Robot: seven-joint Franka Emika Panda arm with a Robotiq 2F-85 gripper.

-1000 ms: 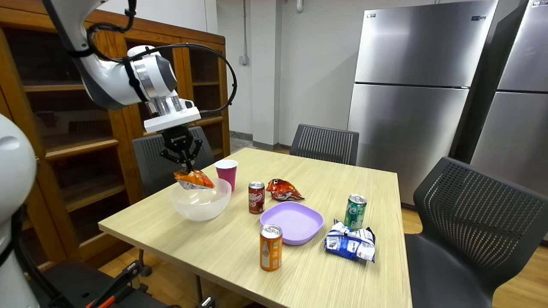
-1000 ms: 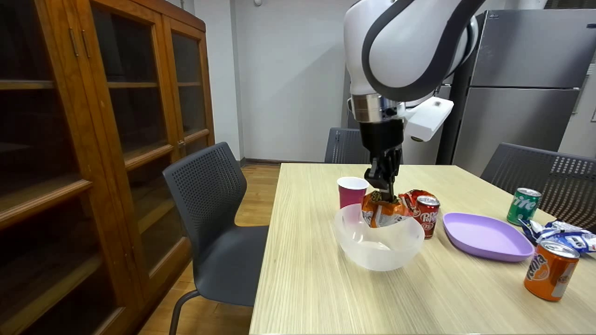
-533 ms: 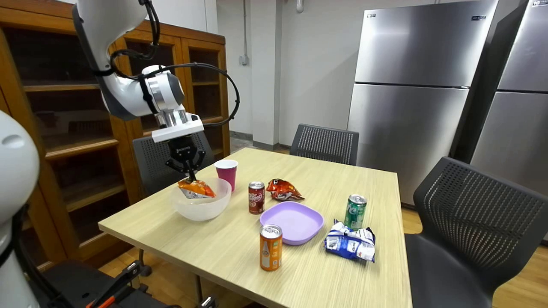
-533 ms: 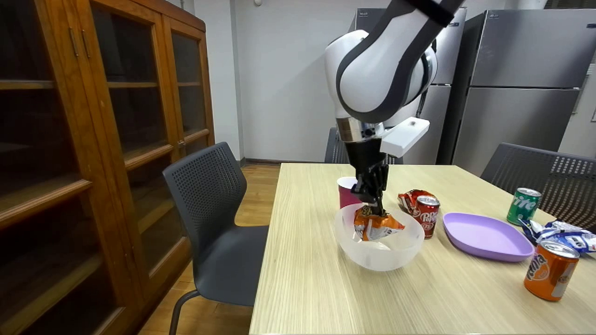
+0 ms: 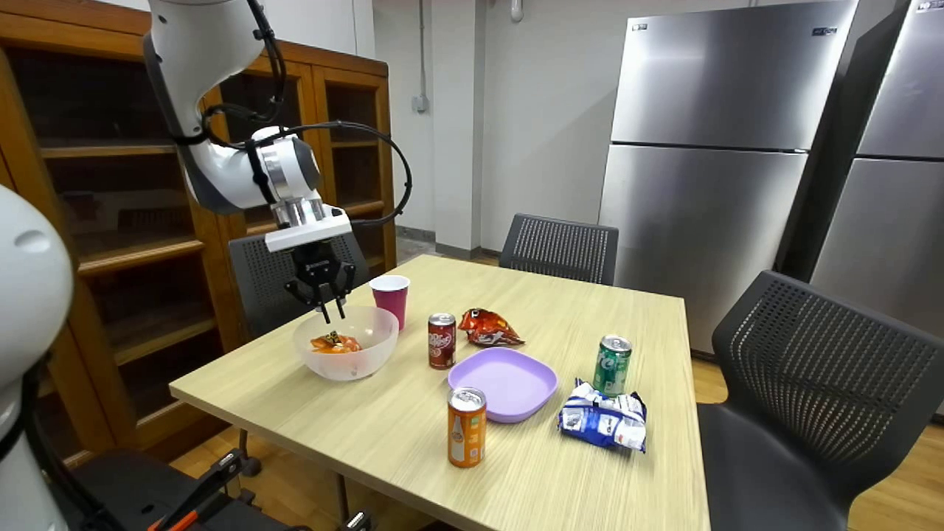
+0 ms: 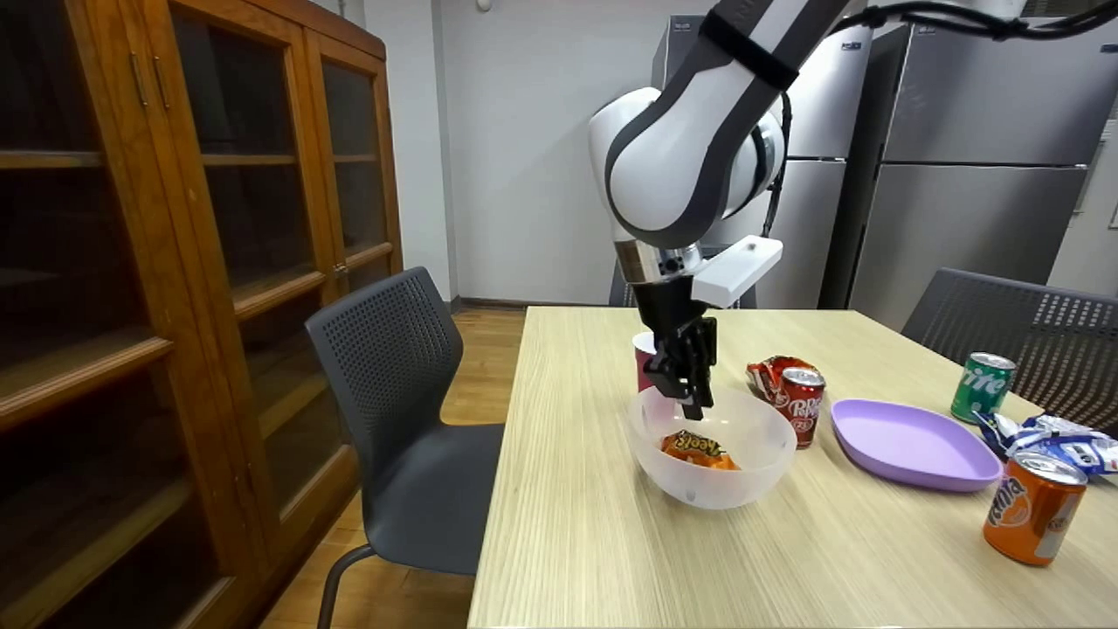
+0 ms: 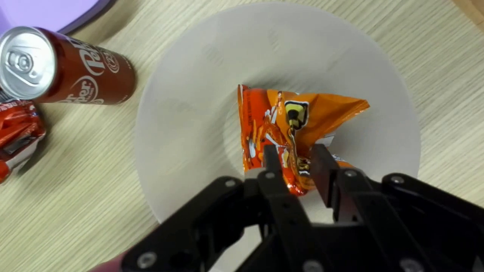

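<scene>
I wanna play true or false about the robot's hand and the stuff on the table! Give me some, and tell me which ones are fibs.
1. The orange snack bag is inside the white bowl. True.
2. The hand is squeezing the orange snack bag. False: the hand is open above it and holds nothing.
3. The green can stands near the blue and white bag. True.
4. The plate is yellow. False: the plate is purple.
5. The red soda can is lying on its side. False: the red soda can is standing up.
6. The pink cup is standing upright. True.
</scene>
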